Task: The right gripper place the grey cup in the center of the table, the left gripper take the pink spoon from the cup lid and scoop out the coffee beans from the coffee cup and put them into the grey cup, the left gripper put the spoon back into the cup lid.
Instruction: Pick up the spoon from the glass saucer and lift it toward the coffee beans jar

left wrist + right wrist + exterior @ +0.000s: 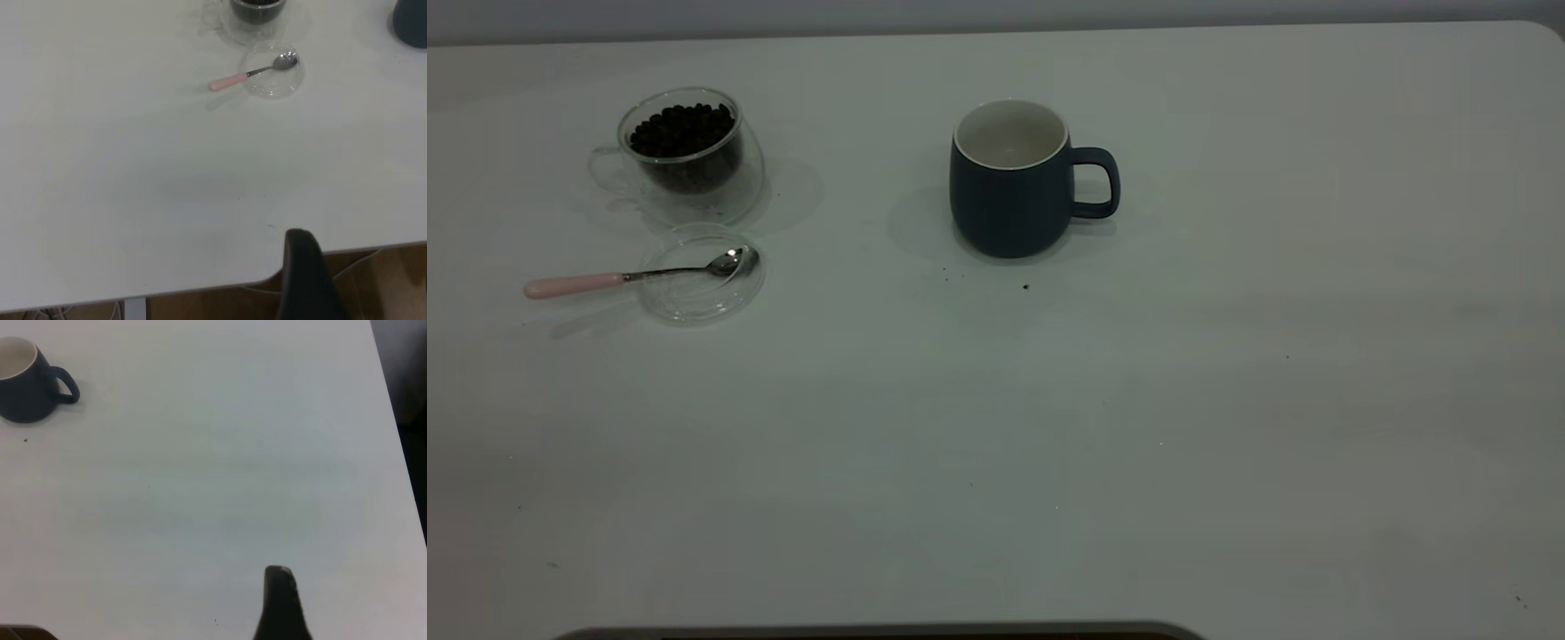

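Arms pulled back, everything laid out on the table (1227, 400)

The cup (1010, 182) sits mid-table, seemingly empty; a clumsy scoop could tip the glass cup (685, 151) or spill beans (strays already lie nearby). The spoon (640, 275) rests on the lid (698, 298). Each gripper shows one dark finger only; I cannot tell their state.

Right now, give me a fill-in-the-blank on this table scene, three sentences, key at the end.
1. The pink spoon rests with its bowl on the clear ____.
2. The glass coffee cup holds dark ____.
3. The grey cup stands upright with its handle toward the exterior view's ____.

Missing words: cup lid; coffee beans; right.
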{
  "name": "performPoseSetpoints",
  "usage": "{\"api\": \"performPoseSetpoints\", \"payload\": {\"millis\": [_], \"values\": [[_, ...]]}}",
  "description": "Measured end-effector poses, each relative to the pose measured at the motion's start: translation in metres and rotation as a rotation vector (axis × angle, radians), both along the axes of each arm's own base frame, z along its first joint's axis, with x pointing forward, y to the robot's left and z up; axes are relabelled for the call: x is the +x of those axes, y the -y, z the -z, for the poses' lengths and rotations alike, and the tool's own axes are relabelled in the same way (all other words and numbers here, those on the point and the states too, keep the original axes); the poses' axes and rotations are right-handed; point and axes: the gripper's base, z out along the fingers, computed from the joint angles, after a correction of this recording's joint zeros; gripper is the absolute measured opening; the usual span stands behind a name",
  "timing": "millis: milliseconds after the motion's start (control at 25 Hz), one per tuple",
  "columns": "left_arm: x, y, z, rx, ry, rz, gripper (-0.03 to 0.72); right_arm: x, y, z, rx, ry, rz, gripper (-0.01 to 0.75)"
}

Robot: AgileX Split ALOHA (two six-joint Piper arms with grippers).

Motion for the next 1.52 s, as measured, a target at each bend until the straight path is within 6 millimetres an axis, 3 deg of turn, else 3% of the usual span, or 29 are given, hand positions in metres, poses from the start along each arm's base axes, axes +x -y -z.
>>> {"api": "performPoseSetpoints", "payload": {"millis": [440,600,880,1160,1360,1520], "values": [[0.001,0.0,-0.001,-0.022,0.001,-0.018,0.467,0.0,0.0,0.0,0.001,0.0,0.0,0.573],[0.016,-0.002,-0.007,-0.055,-0.062,-0.09,0.452,0.0,0.0,0.0,0.001,0.0,0.0,0.573],[0.094,-0.008,-0.025,-0.103,-0.22,-0.287,0.449,0.0,0.0,0.0,0.001,-0.001,0.0,0.573],[0.179,-0.026,-0.036,0.086,-0.315,-0.448,0.447,0.0,0.0,0.0,0.0,-0.001,0.0,0.573],[0.242,-0.042,-0.021,0.151,-0.449,-0.52,0.447,0.0,0.0,0.0,0.0,-0.001,0.0,0.573],[0.281,-0.074,0.007,0.058,-0.581,-0.568,0.447,0.0,0.0,0.0,0.0,-0.002,0.0,0.573]]}}
